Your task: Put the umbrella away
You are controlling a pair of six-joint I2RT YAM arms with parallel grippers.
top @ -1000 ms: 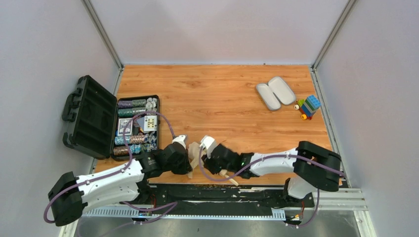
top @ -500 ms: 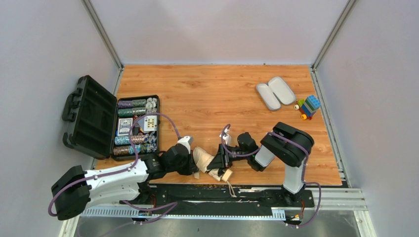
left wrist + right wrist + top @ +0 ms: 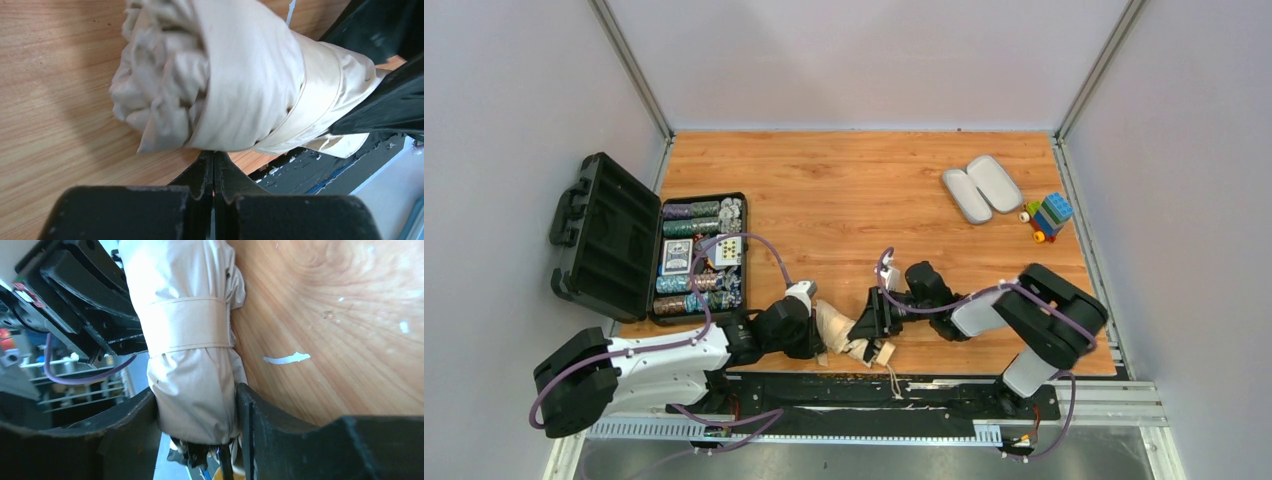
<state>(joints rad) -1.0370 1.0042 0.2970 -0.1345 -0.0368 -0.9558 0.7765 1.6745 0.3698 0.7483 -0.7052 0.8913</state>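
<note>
Top: the umbrella point(image 3: 835, 323) lies at the table's point(image 3: 874, 200) 6 o'clock edge. The left gripper point(image 3: 814, 335) is at its 9, the right gripper point(image 3: 869, 327) at its 3.
Left wrist: jaws pressed together, at the umbrella's 6.
Right wrist: jaws clamp the umbrella.

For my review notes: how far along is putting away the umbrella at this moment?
Done: the umbrella is folded, its strap wrapped round it. In hand: the right gripper grips its handle end at the near edge of the table; the left gripper rests shut against its side. Left: stowing it; the lilac-grey case lies far off, untouched.
</note>
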